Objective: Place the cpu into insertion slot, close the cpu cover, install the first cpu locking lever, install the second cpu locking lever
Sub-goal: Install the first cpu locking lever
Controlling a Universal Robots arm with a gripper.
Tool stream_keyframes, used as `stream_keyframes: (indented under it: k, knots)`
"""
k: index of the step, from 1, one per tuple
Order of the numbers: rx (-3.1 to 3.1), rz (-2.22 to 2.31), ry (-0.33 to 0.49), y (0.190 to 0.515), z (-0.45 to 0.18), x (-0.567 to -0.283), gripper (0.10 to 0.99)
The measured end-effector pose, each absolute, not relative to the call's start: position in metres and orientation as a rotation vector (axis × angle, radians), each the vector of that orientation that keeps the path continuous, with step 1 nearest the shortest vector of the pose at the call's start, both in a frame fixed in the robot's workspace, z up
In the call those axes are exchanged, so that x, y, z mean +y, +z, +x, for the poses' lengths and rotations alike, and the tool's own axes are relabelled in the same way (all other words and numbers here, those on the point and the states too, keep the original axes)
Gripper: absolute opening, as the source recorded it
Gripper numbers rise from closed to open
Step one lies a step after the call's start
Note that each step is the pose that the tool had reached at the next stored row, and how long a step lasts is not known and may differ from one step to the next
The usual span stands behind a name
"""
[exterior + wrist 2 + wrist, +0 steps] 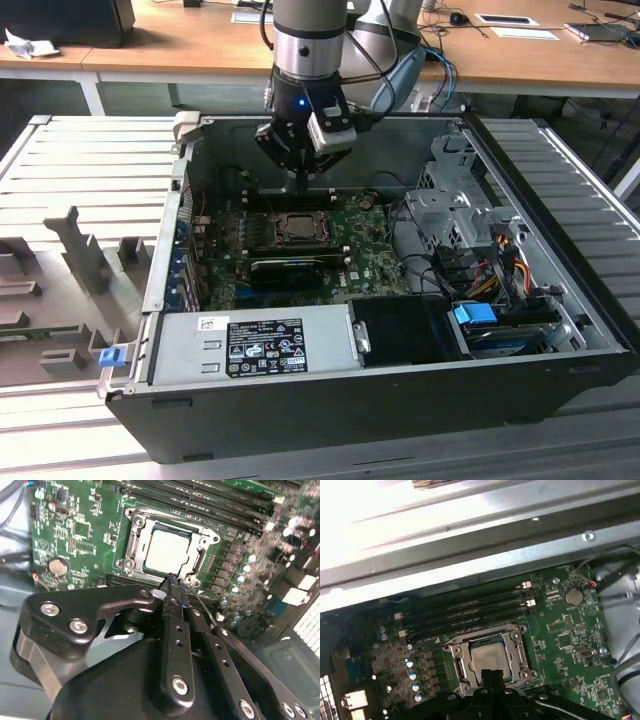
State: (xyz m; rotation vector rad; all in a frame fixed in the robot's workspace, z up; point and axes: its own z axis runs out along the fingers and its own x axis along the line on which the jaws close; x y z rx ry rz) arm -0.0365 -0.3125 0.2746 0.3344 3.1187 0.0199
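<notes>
Silvery metal is the main thing here. The cpu cover [134, 542] looks folded down flat over the insertion slot [172, 527], and the cpu [167, 550] shows through its square window, pale and square to the frame. So as far as I can judge, chip in and cover down are done, and we're at the lever part.

The end effector [172, 582] has its two thin fingers pinched together, tips right at the near edge of the cover frame in both wrist views. A thin wire runs off beside the tips in the second wrist view. It might be a lever, but I can't tell if it's actually pinched or just lying next to them.

Handling-wise, my guess:
- The cpu is light, stiff and thin, and delicate on the underside. It should be held by the edges only, though seated like this it needs no touching.
- The cover is stiff sheet metal, so push on the plain frame, never through the window.
- The levers look like springy, slippery wire, best taken near the bent end.

Counts: one cpu, one slot, one cover, one end effector. There are long black memory slots [470, 611] on both sides of the socket and one coin battery [573, 596] on the green board [80, 525]. It all sits in one open case [560, 330] on the grey ribbed surface [80, 170].
</notes>
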Motion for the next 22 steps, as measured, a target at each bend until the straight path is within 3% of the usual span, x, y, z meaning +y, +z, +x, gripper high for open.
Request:
stream_keyframes:
  k: [14,22]
  knots:
    - [3.136,-0.125,0.022,0.271,-0.038,-0.313,0.106]
    - [3.135,-0.133,0.037,0.267,-0.085,-0.313,0.106]
